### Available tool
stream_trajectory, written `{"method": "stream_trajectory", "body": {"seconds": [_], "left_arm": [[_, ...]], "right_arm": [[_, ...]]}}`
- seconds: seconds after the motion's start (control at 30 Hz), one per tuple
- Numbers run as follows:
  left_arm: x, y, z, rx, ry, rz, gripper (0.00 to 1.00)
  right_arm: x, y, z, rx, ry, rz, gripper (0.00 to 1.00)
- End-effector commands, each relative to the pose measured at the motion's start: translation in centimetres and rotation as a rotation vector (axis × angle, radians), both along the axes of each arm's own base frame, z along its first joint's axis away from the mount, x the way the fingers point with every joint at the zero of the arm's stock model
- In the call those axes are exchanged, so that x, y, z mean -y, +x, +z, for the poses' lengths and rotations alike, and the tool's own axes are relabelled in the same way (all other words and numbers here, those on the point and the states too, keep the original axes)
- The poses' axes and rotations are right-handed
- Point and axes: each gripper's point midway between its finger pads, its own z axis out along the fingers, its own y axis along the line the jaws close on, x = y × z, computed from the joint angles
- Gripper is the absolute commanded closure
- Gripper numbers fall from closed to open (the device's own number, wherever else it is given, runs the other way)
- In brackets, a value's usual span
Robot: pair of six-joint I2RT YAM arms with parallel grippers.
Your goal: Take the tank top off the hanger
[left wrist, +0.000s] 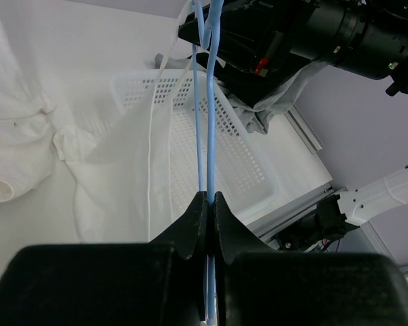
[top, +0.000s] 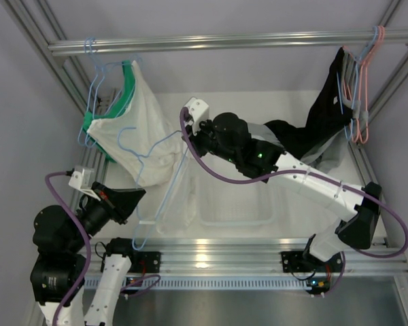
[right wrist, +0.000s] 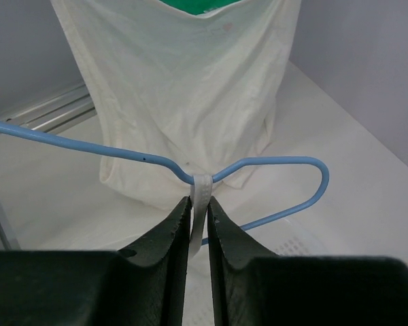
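Top: we find left end effector (top: 134,197) clamped on hanger (top: 163,140), tank top (top: 180,204) draping toward basket (top: 234,223) | Left wrist: we confirm jaws closed on hanger wire | Right wrist: we see right end effector (right wrist: 198,204) pinching the tank top strap looped over hanger.

Soft, even white light fills the cell, brightest on the desk (top: 272,102) beyond the jaws. Glare streaks the metal rail (top: 211,251) behind them. Shadows stay faint. In both wrist views the jaws themselves are dark and blurred, and the hanger (left wrist: 209,136) sharpens only farther out.
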Motion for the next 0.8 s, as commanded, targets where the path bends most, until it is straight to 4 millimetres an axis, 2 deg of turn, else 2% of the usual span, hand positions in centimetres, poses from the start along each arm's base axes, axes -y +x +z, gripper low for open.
{"method": "stream_trajectory", "body": {"seconds": [0.0,0.03,0.13,0.43,0.53,0.6,0.7,0.77], "left_arm": [[0.1,-0.2,1.3,0.038,-0.008,-0.005,1.0],[0.0,-0.1,1.3,0.037,-0.006,-0.003,1.0],[-0.1,0.1,1.1,0.034,-0.004,0.007,1.0],[-0.2,0.3,0.5,0.024,0.001,0.017,1.0],[-0.3,0.3,0.6,0.028,0.0,0.022,1.0],[-0.3,0.2,0.7,0.035,0.001,0.022,1.0],[-0.2,0.0,1.0,0.036,-0.005,0.013,1.0],[-0.1,0.0,1.0,0.035,-0.006,0.01,1.0]], "right_arm": [[0.4,0.6,2.5,0.048,0.046,-0.025,0.85],[0.5,0.5,2.6,0.05,0.046,-0.023,0.85],[0.8,0.5,2.8,0.056,0.046,-0.03,1.0],[1.7,0.1,4.0,0.068,0.072,-0.04,1.0],[1.4,-0.2,3.7,0.068,0.062,-0.014,0.92],[1.4,-0.1,3.2,0.064,0.054,-0.014,0.92],[1.3,0.0,2.7,0.054,0.048,-0.018,1.0],[1.1,0.0,2.4,0.049,0.044,-0.012,1.0]]}}
